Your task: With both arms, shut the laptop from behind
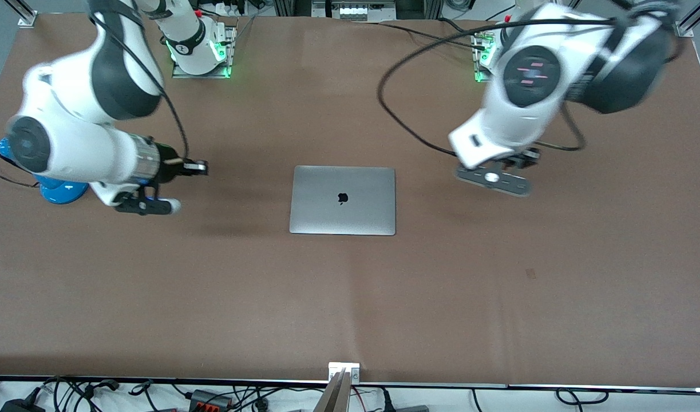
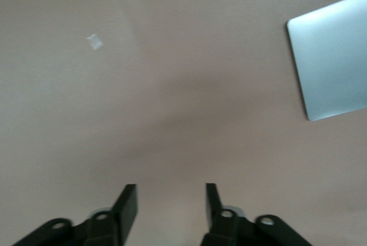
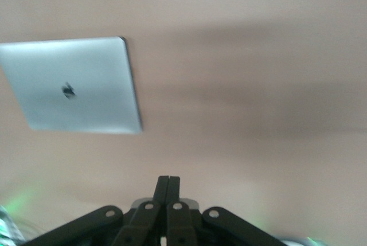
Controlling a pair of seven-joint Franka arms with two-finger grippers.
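Fingers (image 2: 127,203) apart on left gripper (image 2: 167,203), at laptop's (image 1: 343,200) 3 o'clock; right gripper (image 3: 168,191) pinched together at 9 o'clock, blue lamp base (image 1: 60,190) beside. Laptop shut, mid-table (image 1: 350,297).

Both arms are glossy white with black joint bands. Loose black cables trail along them. Each hand is black, with round screw holes.

The laptop (image 3: 71,92) lay shut, lid up, on the brown table (image 3: 246,51); the right gripper (image 3: 168,191) hung over bare tabletop, fingers pressed together.
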